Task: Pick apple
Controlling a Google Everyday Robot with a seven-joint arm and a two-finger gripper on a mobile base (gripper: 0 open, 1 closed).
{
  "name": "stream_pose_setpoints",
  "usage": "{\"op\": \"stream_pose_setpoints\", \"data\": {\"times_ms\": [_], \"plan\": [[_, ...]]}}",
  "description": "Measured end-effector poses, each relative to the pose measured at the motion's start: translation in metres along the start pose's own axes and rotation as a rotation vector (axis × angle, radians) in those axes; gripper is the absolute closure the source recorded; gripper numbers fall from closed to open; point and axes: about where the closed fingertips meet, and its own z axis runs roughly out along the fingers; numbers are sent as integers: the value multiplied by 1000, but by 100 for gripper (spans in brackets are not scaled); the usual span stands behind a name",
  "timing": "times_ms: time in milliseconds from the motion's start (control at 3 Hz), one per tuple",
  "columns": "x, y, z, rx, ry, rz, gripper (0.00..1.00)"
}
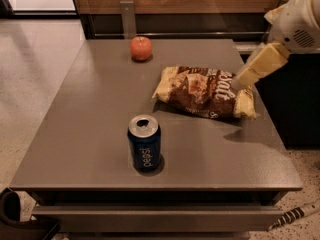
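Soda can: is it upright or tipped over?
Upright: the soda can stands on its base, opened top facing up. The gripper hovers over the chip bag.

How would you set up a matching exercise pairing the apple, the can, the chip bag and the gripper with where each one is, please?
Things:
1. apple
2. can
3. chip bag
4. gripper

Places:
A. over the bag's right end
B. standing upright near the front edge of the table
C. at the far edge
D. lying flat, right of centre

Pairs: 1-C, 2-B, 3-D, 4-A
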Motion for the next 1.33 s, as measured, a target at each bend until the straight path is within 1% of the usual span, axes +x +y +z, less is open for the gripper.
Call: {"op": "stream_pose_setpoints", "data": {"times_ms": [333,667,1000,1333], "plan": [[-62,-42,57,43,-241,95,0],[-94,-62,85,54,-345,128,0],[-121,-63,120,7,-435,163,0],[-121,-63,120,7,-435,163,0]]}}
